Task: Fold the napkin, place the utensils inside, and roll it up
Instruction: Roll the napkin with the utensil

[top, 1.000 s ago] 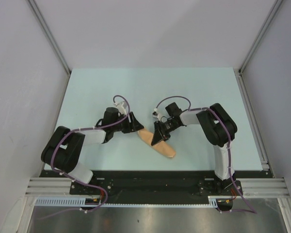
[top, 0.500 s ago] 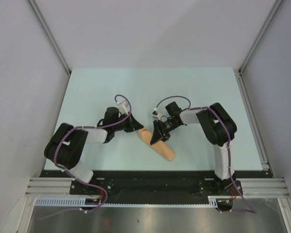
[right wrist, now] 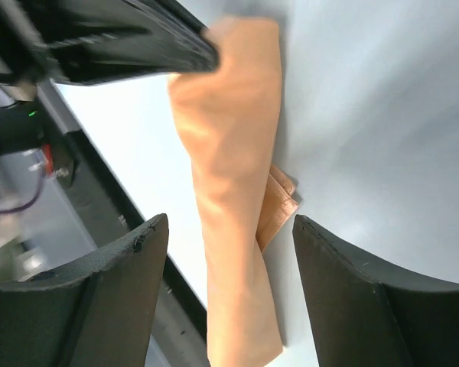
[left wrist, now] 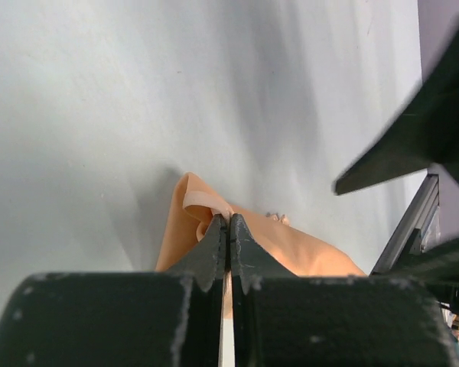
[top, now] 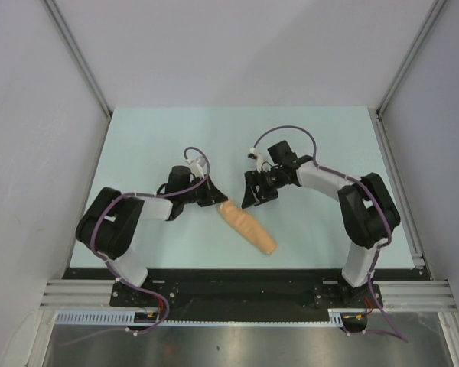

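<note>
- The left gripper (left wrist: 228, 223) has its two fingers pressed together, the tips right against the far left end of the napkin (top: 246, 227). Whether any cloth is pinched between them, I cannot tell.
- The right gripper (top: 254, 196) has its fingers spread apart and holds nothing. It is poised near the same far end, on the right side.
- The napkin is a peach roll on the pale tabletop (top: 176, 138), slanting from the middle toward the near edge.
</note>
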